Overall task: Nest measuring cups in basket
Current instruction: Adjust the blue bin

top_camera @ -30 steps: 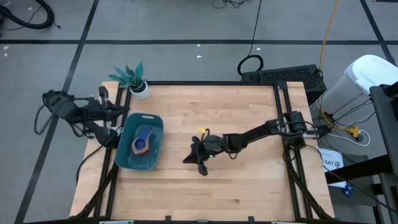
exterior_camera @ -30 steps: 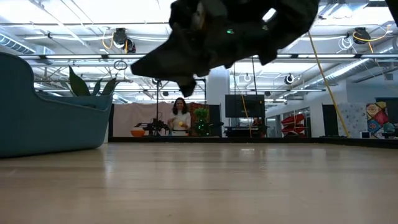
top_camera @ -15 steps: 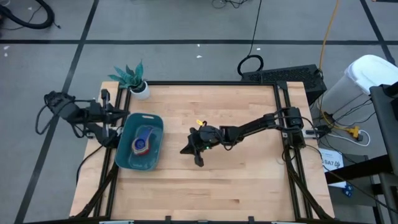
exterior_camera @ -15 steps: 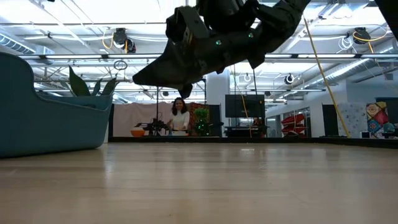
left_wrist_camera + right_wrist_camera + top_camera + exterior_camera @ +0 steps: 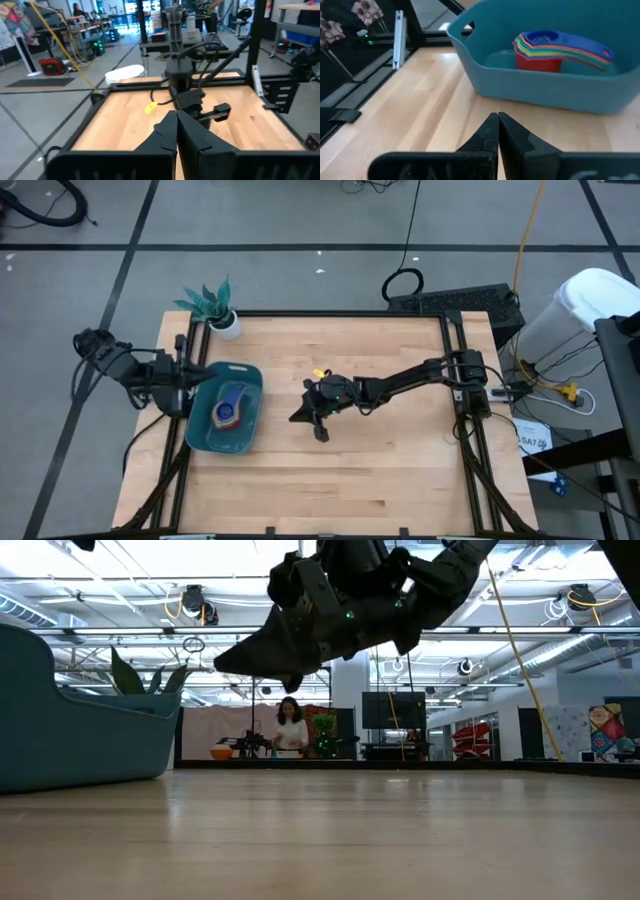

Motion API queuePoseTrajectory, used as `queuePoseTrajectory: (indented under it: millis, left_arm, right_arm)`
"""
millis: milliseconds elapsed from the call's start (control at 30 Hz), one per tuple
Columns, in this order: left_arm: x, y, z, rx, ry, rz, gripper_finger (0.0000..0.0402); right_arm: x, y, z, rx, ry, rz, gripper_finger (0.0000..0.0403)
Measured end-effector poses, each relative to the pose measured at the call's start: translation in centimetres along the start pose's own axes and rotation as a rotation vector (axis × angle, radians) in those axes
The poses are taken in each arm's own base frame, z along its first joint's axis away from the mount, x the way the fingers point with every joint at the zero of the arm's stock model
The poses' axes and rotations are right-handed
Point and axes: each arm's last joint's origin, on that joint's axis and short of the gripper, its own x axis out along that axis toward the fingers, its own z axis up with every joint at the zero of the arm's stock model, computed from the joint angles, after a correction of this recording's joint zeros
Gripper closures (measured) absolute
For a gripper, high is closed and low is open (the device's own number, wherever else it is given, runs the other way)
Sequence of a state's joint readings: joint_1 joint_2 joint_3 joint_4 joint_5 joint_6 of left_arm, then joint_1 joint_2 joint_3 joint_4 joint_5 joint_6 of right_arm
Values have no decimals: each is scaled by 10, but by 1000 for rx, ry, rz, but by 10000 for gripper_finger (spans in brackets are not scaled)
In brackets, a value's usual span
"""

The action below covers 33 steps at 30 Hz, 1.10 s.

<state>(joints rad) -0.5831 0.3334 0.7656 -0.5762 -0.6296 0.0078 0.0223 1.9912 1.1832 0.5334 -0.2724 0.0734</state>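
Note:
The measuring cups [image 5: 229,408] sit nested in one stack inside the dark teal basket [image 5: 205,435]; in the right wrist view the stack [image 5: 555,47] shows a red bowl at the bottom, a dark blue one on top, and the handles fanned to one side. The basket [image 5: 540,85] rests on its base on the table's left part. My right gripper [image 5: 300,418] [image 5: 497,120] hangs above the table's middle, right of the basket, shut and empty. My left gripper [image 5: 176,117] stays at the table's left edge beside the basket, shut and empty.
A small white pot with a teal plant [image 5: 222,320] stands at the far left corner. A small yellow tag is attached to the right arm. Black frame rails [image 5: 455,370] run along the table's sides. Bare wood [image 5: 400,470] lies near and to the right.
My right gripper has moved toward the table's far edge and has risen a little; it has stayed shut. My left arm has shifted slightly toward the basket. The cups and basket have kept still.

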Motion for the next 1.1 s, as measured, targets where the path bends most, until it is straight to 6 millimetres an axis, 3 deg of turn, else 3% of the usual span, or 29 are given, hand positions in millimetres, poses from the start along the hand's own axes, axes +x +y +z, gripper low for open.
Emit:
queuePoseTrajectory:
  millis: [200, 433, 933, 1100]
  left_arm:
    - [6, -5, -6, -22, -11, -8, 399]
    - [7, -3, -6, -27, -10, 24, 399]
    - [8, 0, -5, -24, -14, 43, 399]
    - [9, 1, -2, -11, -45, 32, 399]
  right_arm:
    - [26, -13, -12, 37, -9, 88, 403]
    - [50, -17, 5, -2, -37, 115, 403]
    - [48, -53, 7, -21, -74, 39, 403]
    - [47, -57, 7, -46, -83, -12, 403]
